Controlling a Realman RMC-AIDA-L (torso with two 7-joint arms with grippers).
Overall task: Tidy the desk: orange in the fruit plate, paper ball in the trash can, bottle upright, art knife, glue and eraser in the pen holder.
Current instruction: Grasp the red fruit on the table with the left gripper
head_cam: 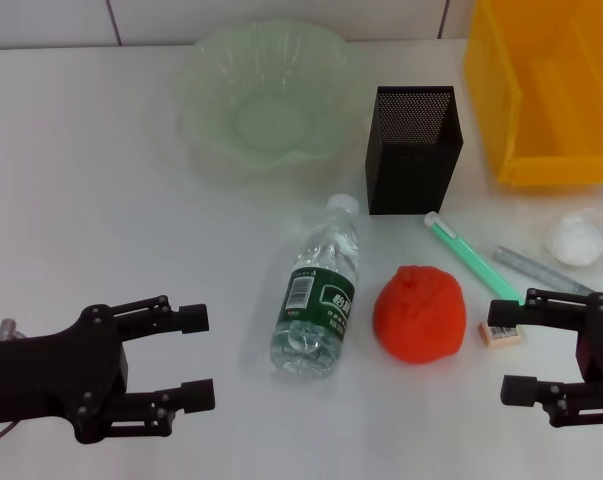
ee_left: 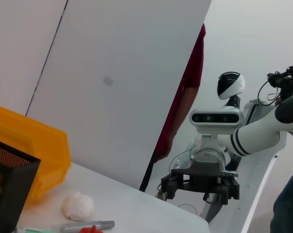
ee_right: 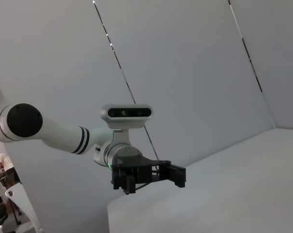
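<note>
On the white desk (head_cam: 81,180) the bottle (head_cam: 319,300) lies on its side, cap toward the fruit plate (head_cam: 261,100). The orange (head_cam: 419,313) rests just right of the bottle. Right of the orange sits the eraser (head_cam: 503,335), close to my right gripper (head_cam: 498,351), which is open and holds nothing. The glue (head_cam: 471,258) and the art knife (head_cam: 541,268) lie slanted in front of the pen holder (head_cam: 413,150). The paper ball (head_cam: 574,240) lies below the trash can (head_cam: 546,90). My left gripper (head_cam: 209,357) is open at the near left, apart from the bottle.
The left wrist view shows the trash can (ee_left: 39,150), pen holder (ee_left: 8,187), paper ball (ee_left: 78,205) and art knife (ee_left: 88,225), with the right gripper (ee_left: 199,184) beyond the desk edge. A person stands behind it. The right wrist view shows the left gripper (ee_right: 148,175).
</note>
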